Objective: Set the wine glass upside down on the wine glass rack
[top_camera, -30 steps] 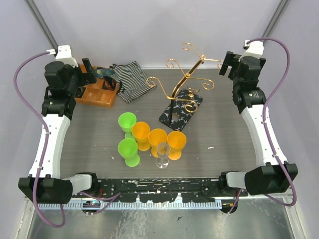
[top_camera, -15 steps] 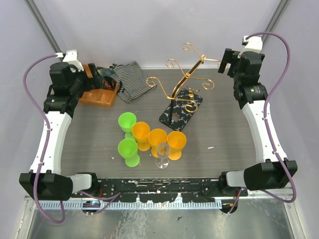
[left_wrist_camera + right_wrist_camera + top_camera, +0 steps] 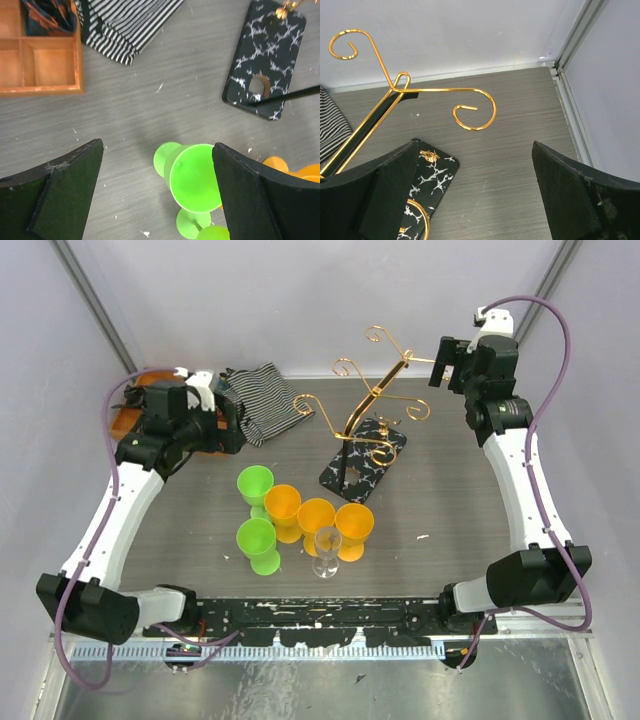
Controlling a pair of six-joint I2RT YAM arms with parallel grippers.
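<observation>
Both grippers gape wide and hold nothing. The clear wine glass (image 3: 327, 548) stands upright, touching or just beside the orange cups (image 3: 316, 513), well forward and right of the left gripper (image 3: 230, 425). The gold wine glass rack (image 3: 362, 455) sits just left of and below the right gripper (image 3: 443, 365). Best grasped by its stem, faint here, without touching the cups.

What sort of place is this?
Probably a robot test cell, not a home: white-and-black robot arms bolted to a grey wood-grain table, plain pale walls boxing it in, and a gold wire wine glass rack as a prop.

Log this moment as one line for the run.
left gripper: open, aimed at green cup | right gripper: open, beside rack | glass: upright, not held
</observation>
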